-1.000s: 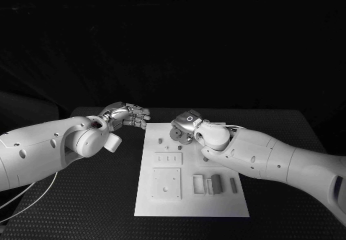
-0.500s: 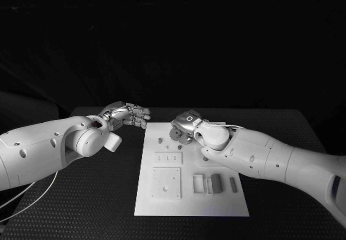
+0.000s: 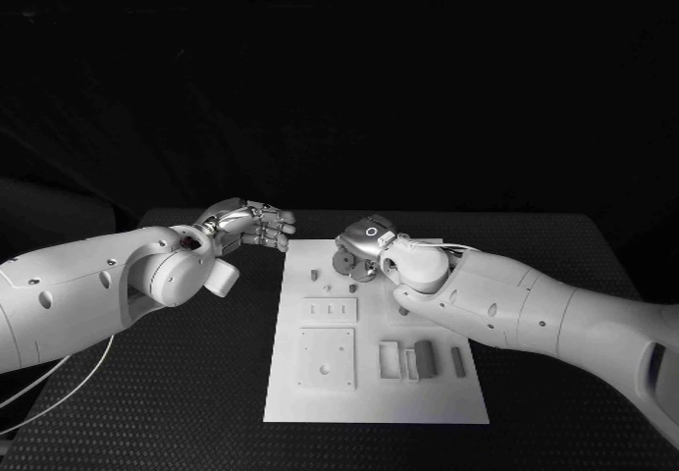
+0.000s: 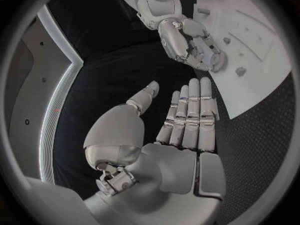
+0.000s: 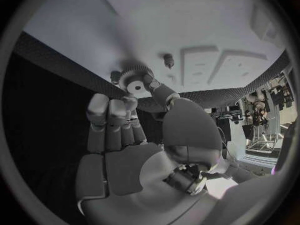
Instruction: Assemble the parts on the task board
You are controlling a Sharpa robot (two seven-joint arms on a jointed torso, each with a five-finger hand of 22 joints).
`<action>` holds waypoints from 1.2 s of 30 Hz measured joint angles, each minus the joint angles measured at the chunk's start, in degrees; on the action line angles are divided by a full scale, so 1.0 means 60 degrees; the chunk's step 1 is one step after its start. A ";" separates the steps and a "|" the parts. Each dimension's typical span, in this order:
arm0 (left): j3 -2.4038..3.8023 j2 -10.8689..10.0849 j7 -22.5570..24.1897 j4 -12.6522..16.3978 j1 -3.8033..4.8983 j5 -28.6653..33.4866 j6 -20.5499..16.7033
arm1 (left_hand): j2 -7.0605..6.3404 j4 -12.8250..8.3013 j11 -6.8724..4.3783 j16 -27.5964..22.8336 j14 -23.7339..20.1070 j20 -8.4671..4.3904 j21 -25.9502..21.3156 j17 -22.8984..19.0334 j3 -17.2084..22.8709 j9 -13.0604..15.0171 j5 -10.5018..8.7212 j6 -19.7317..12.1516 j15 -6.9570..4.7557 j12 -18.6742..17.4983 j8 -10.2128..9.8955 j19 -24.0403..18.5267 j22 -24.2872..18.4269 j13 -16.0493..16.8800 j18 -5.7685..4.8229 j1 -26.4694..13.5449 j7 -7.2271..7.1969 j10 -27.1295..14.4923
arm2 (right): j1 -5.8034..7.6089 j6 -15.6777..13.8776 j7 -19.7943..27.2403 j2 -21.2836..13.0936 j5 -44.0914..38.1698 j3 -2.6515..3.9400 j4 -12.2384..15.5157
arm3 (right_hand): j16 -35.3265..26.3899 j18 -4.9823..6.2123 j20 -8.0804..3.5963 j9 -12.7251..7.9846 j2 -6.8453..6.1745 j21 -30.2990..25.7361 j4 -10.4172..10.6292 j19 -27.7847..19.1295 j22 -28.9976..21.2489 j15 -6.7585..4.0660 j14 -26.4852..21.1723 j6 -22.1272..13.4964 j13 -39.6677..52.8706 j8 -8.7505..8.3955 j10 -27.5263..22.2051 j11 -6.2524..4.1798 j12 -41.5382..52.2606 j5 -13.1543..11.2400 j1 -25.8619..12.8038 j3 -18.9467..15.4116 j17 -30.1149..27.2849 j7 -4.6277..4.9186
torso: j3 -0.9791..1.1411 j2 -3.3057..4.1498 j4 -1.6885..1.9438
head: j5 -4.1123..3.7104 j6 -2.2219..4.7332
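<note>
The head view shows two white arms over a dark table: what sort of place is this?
Probably a robotics test lab. A flat white task board with slots and small grey parts lies on a black textured table, and the right robot hand pinches a small grey toothed gear over it.

Empty left robot hand beside task board

The task board lies at the frame's centre on the table, the left hand just off its upper left corner, the right hand over its upper edge pinching a gear.
</note>
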 measured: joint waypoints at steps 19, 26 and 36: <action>0.0000 0.0021 0.0000 0.0000 0.0001 0.0000 -0.0001 | 0.0000 0.0000 0.0000 0.0000 0.0000 0.0000 0.0000 0.0009 0.0000 0.0000 0.0000 0.0000 0.0000 -0.0036 0.0000 0.0000 0.0008 -0.0002 -0.0043 0.0000 0.0000 0.0000 | 0.0003 0.0081 0.0115 0.0142 0.0259 -0.0018 -0.0289 | -0.0084 0.0000 0.0016 0.0035 -0.0051 -0.0057 0.0027 -0.0014 0.0000 0.0050 0.0022 -0.0197 -0.0087 -0.0160 -0.0055 0.0055 0.0000 0.0000 0.0050 -0.0028 -0.0010 0.0197 | 0.0001 0.0000 -0.0004 | 0.0006 -0.0035; 0.0001 0.0022 0.0000 0.0002 0.0005 0.0000 -0.0001 | 0.0000 0.0000 0.0000 0.0000 0.0000 0.0000 0.0000 0.0016 0.0000 0.0000 0.0000 0.0000 0.0000 -0.0036 0.0000 0.0000 0.0007 -0.0002 0.0051 0.0000 0.0000 0.0000 | 0.0011 0.0124 0.0167 0.0155 0.0388 -0.0021 -0.0330 | -0.0121 0.0000 0.0020 -0.0063 -0.0145 -0.0096 0.0095 -0.0017 0.0000 0.0114 -0.0043 -0.0372 -0.0144 -0.0354 -0.0123 0.0123 -0.0036 0.0000 0.0060 -0.0014 -0.0010 0.0372 | 0.0006 -0.0002 -0.0009 | 0.0010 -0.0042; 0.0001 0.0019 0.0000 0.0002 0.0005 -0.0001 -0.0001 | 0.0000 0.0000 0.0000 -0.0037 0.0033 0.0000 0.0000 0.0015 0.0000 0.0000 0.0000 0.0000 0.0033 -0.0036 0.0000 0.0000 0.0006 0.0006 0.0056 0.0000 0.0000 0.0000 | -0.0010 0.0207 0.0187 0.0137 0.0536 -0.0045 -0.0350 | -0.0123 -0.0002 0.0050 -0.0296 -0.0597 -0.0188 0.0401 -0.0047 0.0000 0.0182 -0.0043 -0.0825 -0.0254 -0.0888 -0.0192 0.0191 -0.0037 0.0001 0.0035 0.0020 -0.0010 0.0530 | 0.0006 -0.0004 -0.0009 | 0.0009 -0.0060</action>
